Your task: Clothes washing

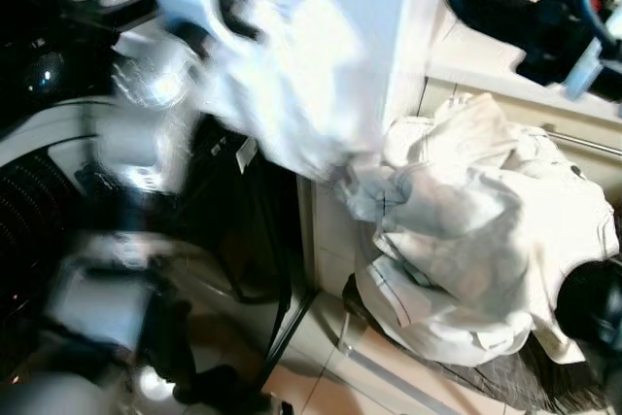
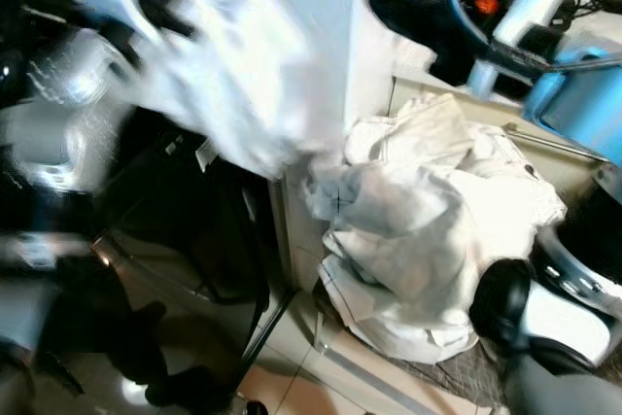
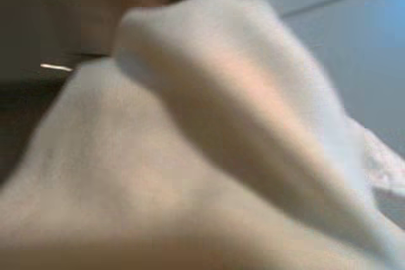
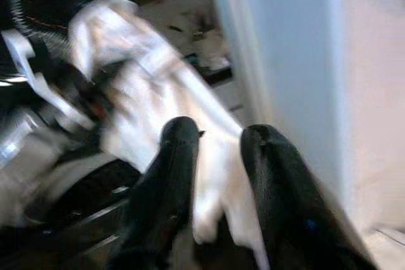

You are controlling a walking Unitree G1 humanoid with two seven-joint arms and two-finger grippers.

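**White garment lifted toward the washer, heap waiting beside it**

Pale cloth [image 3: 209, 156] lies right against the left wrist camera, so the left claw [image 1: 209, 26] is judged to be pinching it, though its fingers are buried in fabric and blur; I cannot tell their spread for certain. From the head, that white garment [image 1: 282, 75] hangs high beside a white upright panel [image 1: 389, 36], held up so its trailing end clears the heap below; the dark washer drum [image 1: 39, 211] sits to the robot's left, the likely destination. More white laundry [image 1: 466, 240] is piled on a grey-brown covered surface, near the machine for short carries. The right claw [image 4: 215, 156] points at the dangling cloth, fingers parted with nothing between them, seemingly ready to support it.
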